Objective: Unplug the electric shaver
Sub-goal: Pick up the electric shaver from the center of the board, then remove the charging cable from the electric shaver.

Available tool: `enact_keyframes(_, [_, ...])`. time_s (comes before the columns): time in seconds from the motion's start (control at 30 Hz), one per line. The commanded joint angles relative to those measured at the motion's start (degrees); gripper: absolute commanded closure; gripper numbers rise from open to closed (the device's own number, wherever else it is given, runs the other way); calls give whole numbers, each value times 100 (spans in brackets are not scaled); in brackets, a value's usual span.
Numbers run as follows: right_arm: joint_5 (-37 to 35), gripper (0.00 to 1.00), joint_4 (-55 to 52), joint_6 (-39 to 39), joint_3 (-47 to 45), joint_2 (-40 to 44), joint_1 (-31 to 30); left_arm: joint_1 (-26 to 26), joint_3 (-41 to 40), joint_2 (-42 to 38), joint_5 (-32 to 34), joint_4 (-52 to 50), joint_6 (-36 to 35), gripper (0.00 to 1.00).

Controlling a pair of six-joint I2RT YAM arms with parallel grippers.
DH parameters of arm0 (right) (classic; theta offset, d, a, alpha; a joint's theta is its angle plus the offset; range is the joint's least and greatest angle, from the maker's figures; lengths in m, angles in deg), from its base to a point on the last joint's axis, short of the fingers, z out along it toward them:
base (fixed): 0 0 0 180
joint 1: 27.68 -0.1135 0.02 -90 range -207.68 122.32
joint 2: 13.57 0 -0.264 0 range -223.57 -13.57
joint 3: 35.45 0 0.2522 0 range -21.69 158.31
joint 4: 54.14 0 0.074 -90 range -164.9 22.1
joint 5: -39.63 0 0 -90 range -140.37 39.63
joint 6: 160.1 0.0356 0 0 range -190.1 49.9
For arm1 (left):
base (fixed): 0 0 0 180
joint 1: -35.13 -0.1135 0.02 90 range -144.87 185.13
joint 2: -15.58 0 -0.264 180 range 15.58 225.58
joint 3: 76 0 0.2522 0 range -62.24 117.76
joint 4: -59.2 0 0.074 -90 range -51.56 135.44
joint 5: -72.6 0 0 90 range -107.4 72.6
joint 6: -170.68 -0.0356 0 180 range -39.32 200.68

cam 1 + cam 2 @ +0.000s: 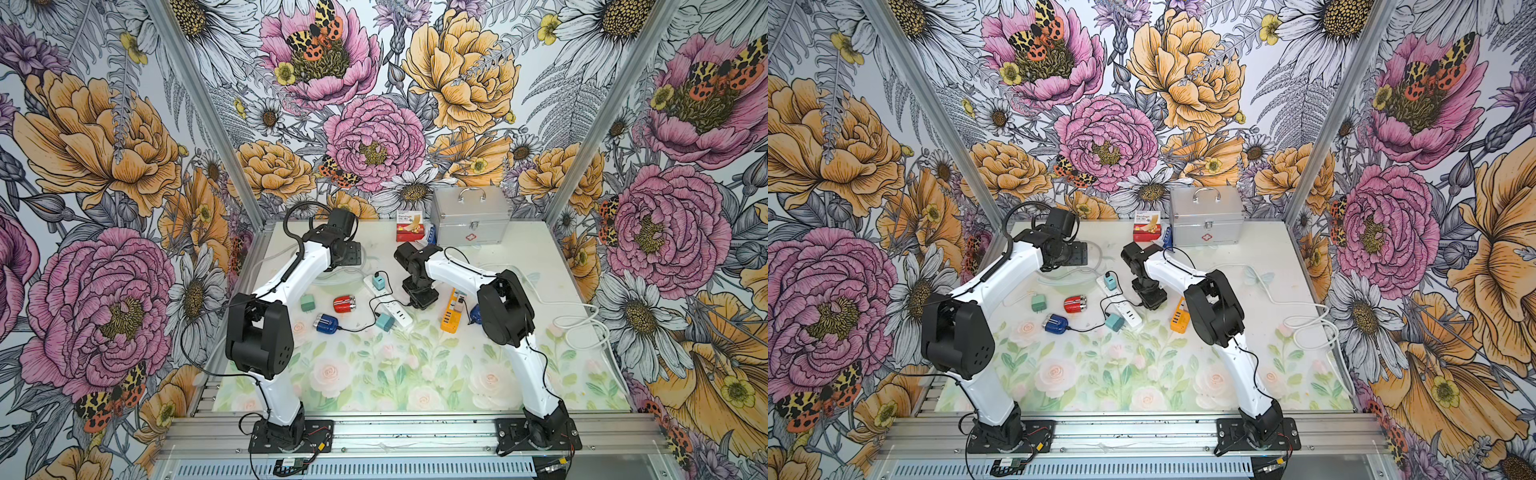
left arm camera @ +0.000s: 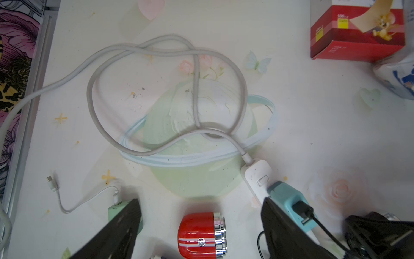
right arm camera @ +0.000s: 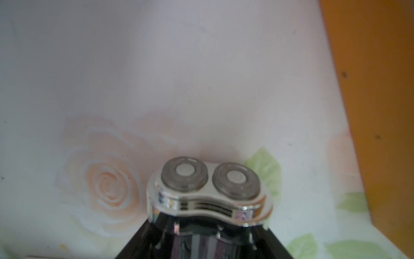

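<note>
Right arm (image 1: pixel 457 270) folded downward, right gripper (image 1: pixel 422 302) at shaver (image 3: pixel 209 192)

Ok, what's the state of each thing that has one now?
left gripper: open, empty
right gripper: around a silver-headed shaver, grip unclear
blue shaver: black cable plugged in
red shaver: no cable attached
green charger: lying off the strip
far teal charger: seated in white strip
metal case: shut

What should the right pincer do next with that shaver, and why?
Probably squeeze the right pincer shut on the shaver. In the right wrist view the shaver sits inside the pincer, but a firm hold isn't clear, and unplugging likely needs one.
</note>
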Motion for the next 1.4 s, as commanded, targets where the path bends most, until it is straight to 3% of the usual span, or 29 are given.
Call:
enact_keyframes(0.0, [-474, 45, -157, -234, 126, -113, 112, 177, -29, -306, -157, 62, -159, 15])
enact_keyframes(0.33, [-1447, 58, -138, -1425, 370, 420, 80, 607, -402, -786, -505, 93, -159, 17])
enact_keyframes(0.53, [-1809, 59, -33, -2366, 60, 962, -76, 738, -1411, -1581, -1571, 759, 92, 21])
enact_keyframes(0.7, [-1775, 59, 544, -2922, -690, 1584, -150, 910, -2617, -2401, -2169, 1773, 528, 24])
enact_keyframes(1.03, [-1181, 61, 1461, -3449, -1931, 2667, -341, 1585, -5060, -3415, -3189, 5328, 1559, 30])
enact_keyframes(1.37, [-847, 60, 1937, -3430, -2799, 3572, -453, 2203, -5500, -2819, -3285, 6824, 1549, 33])
